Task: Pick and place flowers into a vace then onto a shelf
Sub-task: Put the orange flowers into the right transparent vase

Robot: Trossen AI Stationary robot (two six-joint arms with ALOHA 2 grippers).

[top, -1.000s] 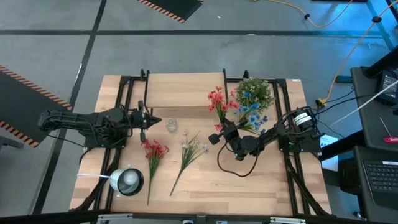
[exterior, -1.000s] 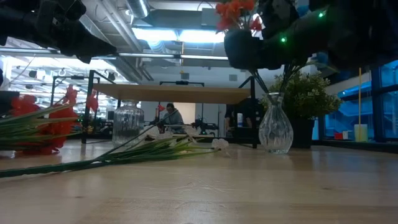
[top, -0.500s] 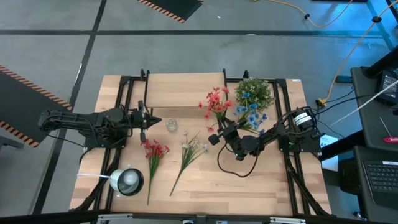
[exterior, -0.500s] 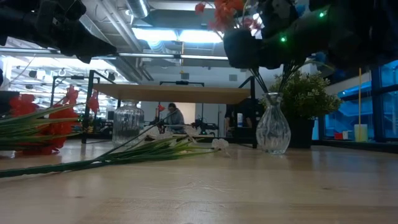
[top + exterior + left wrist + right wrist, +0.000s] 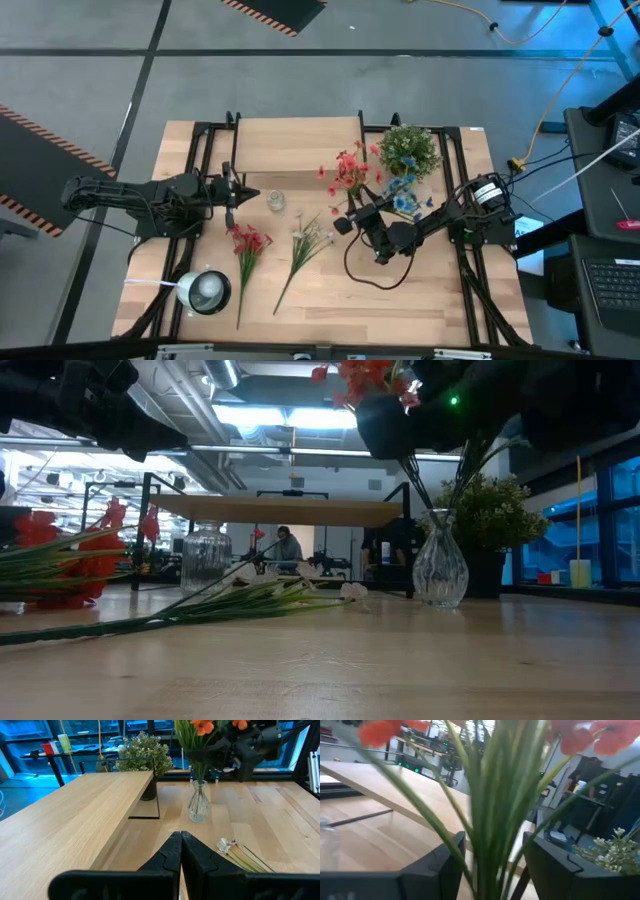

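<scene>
Red-bloomed green-stemmed sprig now leans from clear glass vase; right pincer apart around light, floppy stems; regrip low.

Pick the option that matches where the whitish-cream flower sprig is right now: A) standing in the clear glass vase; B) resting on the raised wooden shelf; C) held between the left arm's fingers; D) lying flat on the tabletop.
D: the whitish-cream sprig lies flat on the tabletop, apart from the glass vase, with the shelf bare and the left gripper shut on nothing.
</scene>
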